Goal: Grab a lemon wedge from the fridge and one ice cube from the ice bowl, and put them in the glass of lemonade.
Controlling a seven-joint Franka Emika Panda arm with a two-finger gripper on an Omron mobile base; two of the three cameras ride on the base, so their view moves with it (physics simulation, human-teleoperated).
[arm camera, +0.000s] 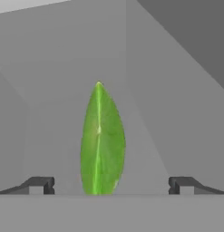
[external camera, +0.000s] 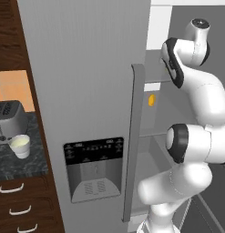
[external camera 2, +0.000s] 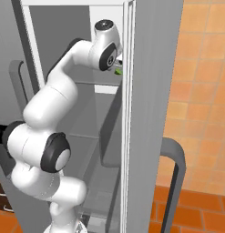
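Hand view: the gripper (arm camera: 111, 186) stands wide open, its two dark fingertips (arm camera: 41, 185) far apart at the bottom, nothing held between them.
Green piece: a slim green wedge (arm camera: 102, 140), pointed at the top, stands upright midway between the fingertips and just beyond them, against the grey inner walls of the fridge. It touches neither fingertip.
Right base view, hand: the arm reaches up and into the open fridge (external camera 2: 145, 113); the hand is hidden behind the edge of the open door, and a bit of the green wedge (external camera 2: 117, 71) shows just right of the wrist, on an upper shelf.
Lemon wedge: in the left base view the small yellow-orange lemon wedge (external camera: 151, 100) sits inside the fridge, seen in the gap right of the door handle, on a shelf left of the arm's upper links.
Fridge door: the near door (external camera: 86, 104) with the black-panelled dispenser (external camera: 94, 168) stands in front on the left.
Glass of lemonade: the whitish cup (external camera: 20, 146) with pale liquid stands on the dark speckled counter (external camera: 18, 161), far left, well apart from the fridge interior.
Toaster: a grey toaster (external camera: 8, 119) stands just behind the cup.
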